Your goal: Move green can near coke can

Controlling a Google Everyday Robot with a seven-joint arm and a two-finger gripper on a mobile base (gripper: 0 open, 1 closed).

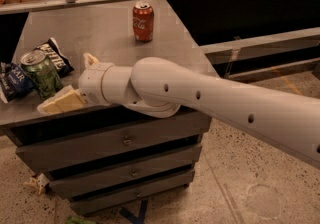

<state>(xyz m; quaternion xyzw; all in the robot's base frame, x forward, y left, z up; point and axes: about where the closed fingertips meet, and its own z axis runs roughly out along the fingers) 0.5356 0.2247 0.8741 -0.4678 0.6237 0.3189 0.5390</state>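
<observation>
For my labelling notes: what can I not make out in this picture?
Camera view:
- Green can: lower front hidden by a finger of the gripper; contact unclear.
- Blue packet: cut by the left edge, partly behind that can.
- Dark chip bag: print too small to read.
- Arm: base beyond the right edge.

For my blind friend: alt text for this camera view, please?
A white robot arm stretches across a grey drawer cabinet, its gripper open beside a green can at the front left. A red coke can stands apart at the back; snack bags lie beside the green can.
</observation>
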